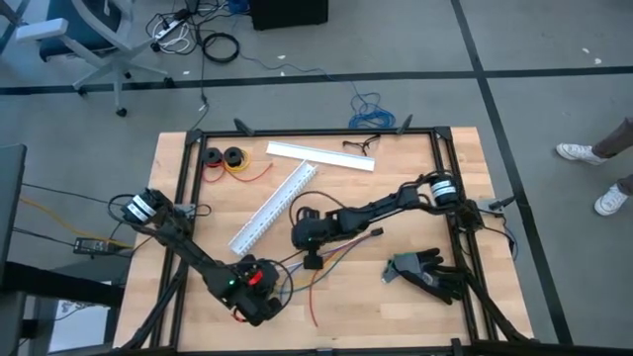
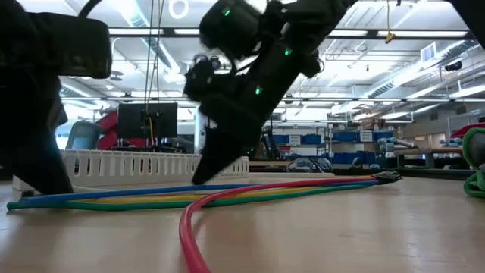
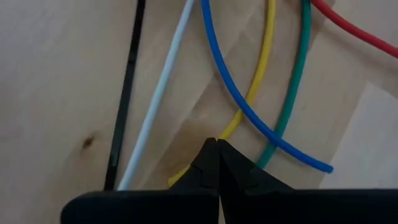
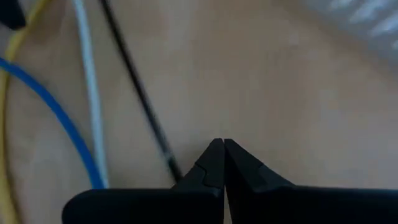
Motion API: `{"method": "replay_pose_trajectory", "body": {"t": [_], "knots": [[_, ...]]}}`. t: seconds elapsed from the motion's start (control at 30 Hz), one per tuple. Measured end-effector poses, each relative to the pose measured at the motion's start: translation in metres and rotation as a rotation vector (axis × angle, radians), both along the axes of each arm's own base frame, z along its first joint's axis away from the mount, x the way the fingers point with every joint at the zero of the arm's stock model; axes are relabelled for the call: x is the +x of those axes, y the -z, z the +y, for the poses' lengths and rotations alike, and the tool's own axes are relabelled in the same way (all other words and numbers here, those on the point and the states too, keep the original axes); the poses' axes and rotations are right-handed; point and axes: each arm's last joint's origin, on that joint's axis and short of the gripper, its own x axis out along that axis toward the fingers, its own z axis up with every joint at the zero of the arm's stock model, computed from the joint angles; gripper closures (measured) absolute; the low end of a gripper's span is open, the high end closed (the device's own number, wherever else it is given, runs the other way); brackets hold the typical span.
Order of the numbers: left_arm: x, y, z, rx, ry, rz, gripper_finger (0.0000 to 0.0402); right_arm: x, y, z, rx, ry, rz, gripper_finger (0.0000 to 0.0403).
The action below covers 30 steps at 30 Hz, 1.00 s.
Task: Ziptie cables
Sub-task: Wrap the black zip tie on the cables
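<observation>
The cables point(image 1: 331, 259) lie loose on the wooden table near its front middle: blue, yellow, green, red and white strands point(image 3: 236, 93), seen flat along the table in the low view point(image 2: 227, 193). The ziptie point(image 3: 127, 93), a thin black strap, lies on the wood beside the white strand and also shows in the right wrist view point(image 4: 138, 93). My left gripper point(image 3: 216, 142) is shut, low over the yellow strand at the bundle's near-left end point(image 1: 265, 297). My right gripper point(image 4: 219, 142) is shut and points steeply down beside the ziptie point(image 2: 203, 179). My left gripper stands over the yellow strand; whether its tips touch it I cannot tell. My right gripper has its shut tips down at the table just beside the ziptie point(image 4: 169, 163), slanting from above; whether they touch the strap or the wood I cannot tell.
A white slotted duct and a plain flat white strip lie behind the cables. Small wire spools point(image 1: 223, 158) sit at the far left, a black glove point(image 1: 430, 272) at the near right. A black frame point(image 1: 440, 158) rims the table. A person's shoes point(image 1: 593, 153) show beyond the right edge.
</observation>
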Motion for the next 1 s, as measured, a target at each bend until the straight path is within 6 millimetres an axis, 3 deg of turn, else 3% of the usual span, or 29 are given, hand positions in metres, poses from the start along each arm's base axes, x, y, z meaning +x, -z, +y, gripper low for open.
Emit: {"method": "replay_pose_trajectory", "body": {"t": [0.2, 0.37, 0.67, 1.0], "knots": [[0.008, 0.01, 0.018, 0.097, -0.062, 0.034, 0.0401, 0.007, 0.02, 0.026, 0.108, -0.08, 0.116, 0.0403], [0.016, 0.012, 0.033, 0.149, -0.076, 0.028, 0.0401, 0.004, 0.019, 0.043, 0.299, -0.232, 0.141, 0.0403], [0.02, 0.015, 0.041, 0.298, -0.118, -0.067, 0.0401, 0.006, 0.013, 0.048, 0.329, -0.263, 0.081, 0.0403], [0.029, 0.018, 0.043, 0.28, -0.134, -0.114, 0.0401, 0.013, 0.009, 0.049, 0.308, -0.259, -0.01, 0.0401]]}}
